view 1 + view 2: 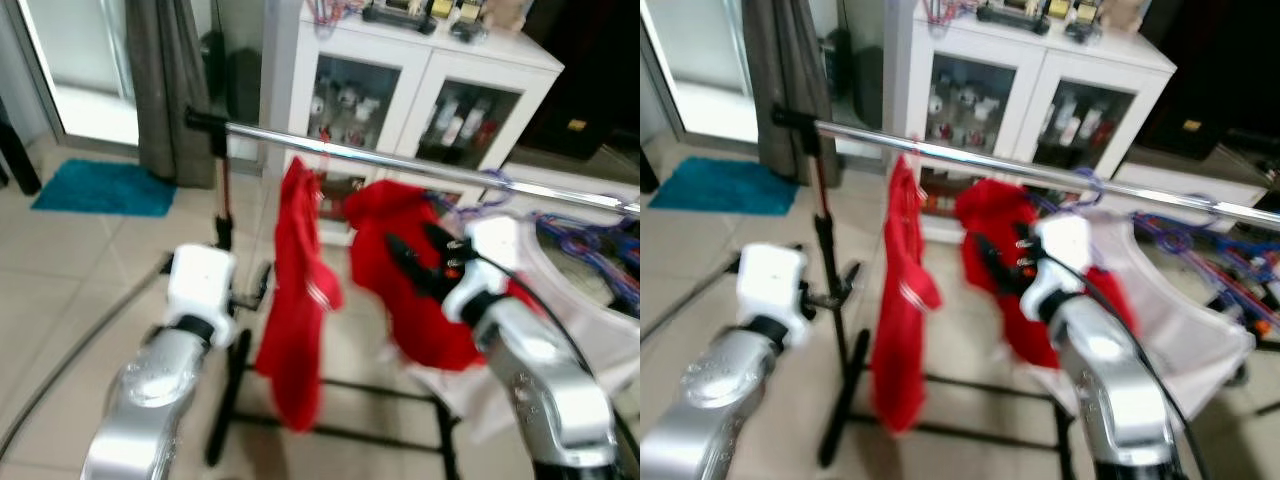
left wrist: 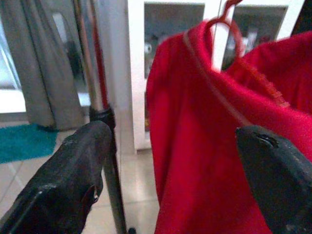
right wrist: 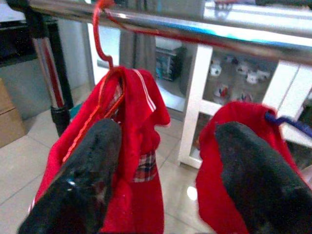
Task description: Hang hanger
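Note:
A red garment (image 1: 295,290) hangs on a red hanger whose hook (image 3: 100,34) sits over the chrome rail (image 1: 400,160). Just to its right a second red garment (image 1: 400,270) hangs from a blue hanger (image 3: 287,124). My right gripper (image 1: 420,250) is raised in front of this second garment, a little below the rail. Its fingers (image 3: 87,175) are open, with both garments seen between them. My left gripper (image 2: 175,136) is held lower, left of the first garment and near the rack post. It is open and holds nothing.
The rack's upright post (image 1: 225,200) and black base bars stand close in front of me. A white glass-door cabinet (image 1: 420,70) is behind the rail, a grey curtain (image 1: 165,80) and teal mat (image 1: 105,187) at left. A white garment (image 1: 590,300) with blue hangers is at right.

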